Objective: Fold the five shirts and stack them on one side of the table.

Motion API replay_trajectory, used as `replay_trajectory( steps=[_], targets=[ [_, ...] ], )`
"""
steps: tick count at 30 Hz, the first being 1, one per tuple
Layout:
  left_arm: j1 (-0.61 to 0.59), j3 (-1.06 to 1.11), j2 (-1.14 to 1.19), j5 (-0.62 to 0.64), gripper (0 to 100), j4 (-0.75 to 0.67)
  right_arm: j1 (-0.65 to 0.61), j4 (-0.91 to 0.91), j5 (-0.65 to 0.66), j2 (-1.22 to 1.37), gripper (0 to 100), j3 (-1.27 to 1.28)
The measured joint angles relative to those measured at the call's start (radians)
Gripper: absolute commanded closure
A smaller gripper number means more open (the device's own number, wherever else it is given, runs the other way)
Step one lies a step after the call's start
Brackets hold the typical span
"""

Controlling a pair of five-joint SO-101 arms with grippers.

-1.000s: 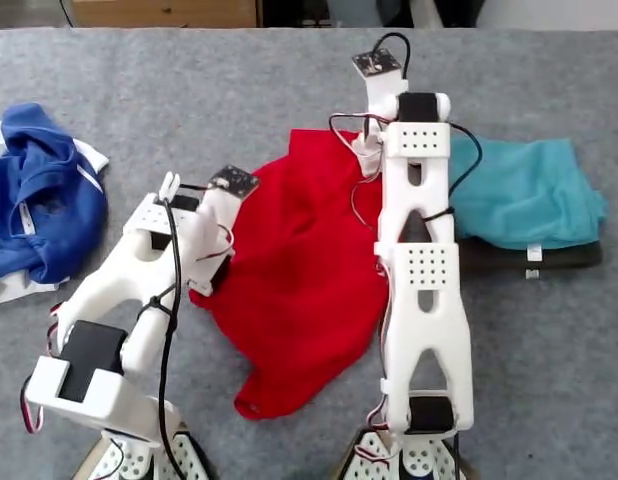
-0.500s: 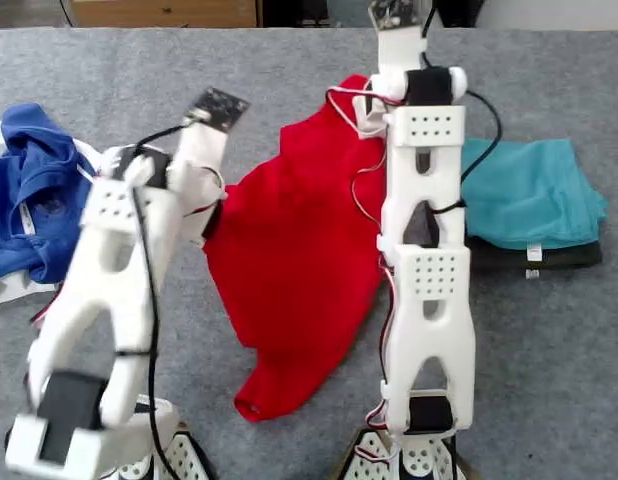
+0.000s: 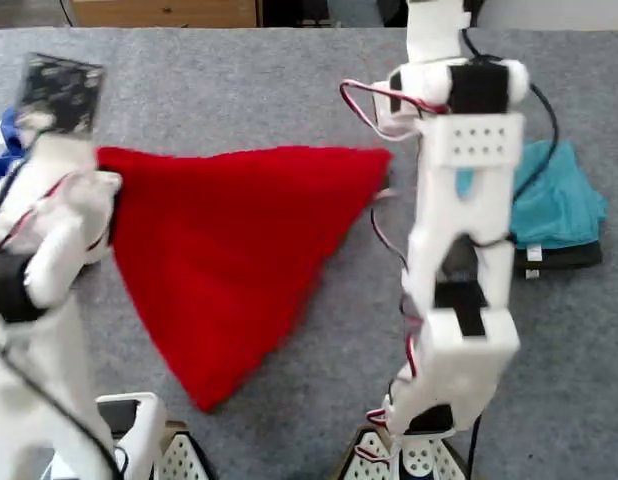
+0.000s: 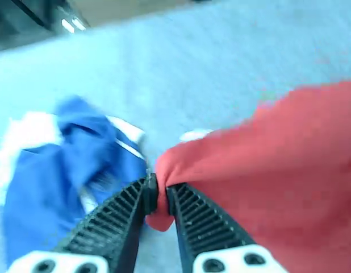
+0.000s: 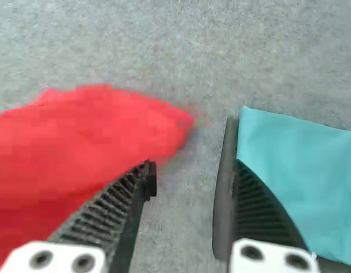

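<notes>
A red shirt (image 3: 219, 250) hangs spread in the air above the table, its top edge running between the two arms. My left gripper (image 4: 157, 196) is shut on one corner of the red shirt (image 4: 278, 165), raised at the left (image 3: 101, 190). My right gripper (image 5: 187, 182) stands open, with grey table showing between its fingers and the other corner of the red shirt (image 5: 67, 148) beside and just past one fingertip. In the high view that gripper (image 3: 384, 185) is at the shirt's right corner.
A folded teal shirt (image 3: 559, 205) lies on a folded dark one (image 3: 559, 255) at the table's right side, close to my right gripper (image 5: 295, 170). A crumpled blue shirt (image 4: 62, 170) over a white one (image 4: 28, 128) lies at the left.
My left arm rose and swung left, pulling the red shirt off the table and stretching it wide. My right arm moved farther back and up.
</notes>
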Motion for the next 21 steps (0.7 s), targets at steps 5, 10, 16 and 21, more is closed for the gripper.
replay_trajectory(
  steps=[5, 10, 16, 21],
  targets=[
    [-0.176, -0.055, -0.054, -0.015, 97, 0.0, -0.002, 0.0, 0.0, -0.199, 77.6, 0.137],
    [-0.362, 0.023, 0.008, -0.014, 97, -0.06, -0.066, 0.0, 0.052, -0.207, 77.3, 0.301],
    [-0.612, 0.247, 0.106, 0.117, 97, -0.316, -0.256, -0.152, 0.071, -0.057, 77.3, 0.554],
    [-0.761, 0.287, 0.12, 0.146, 97, -0.4, -0.328, -0.382, 0.071, 0.178, 77.3, 0.606]
  ],
)
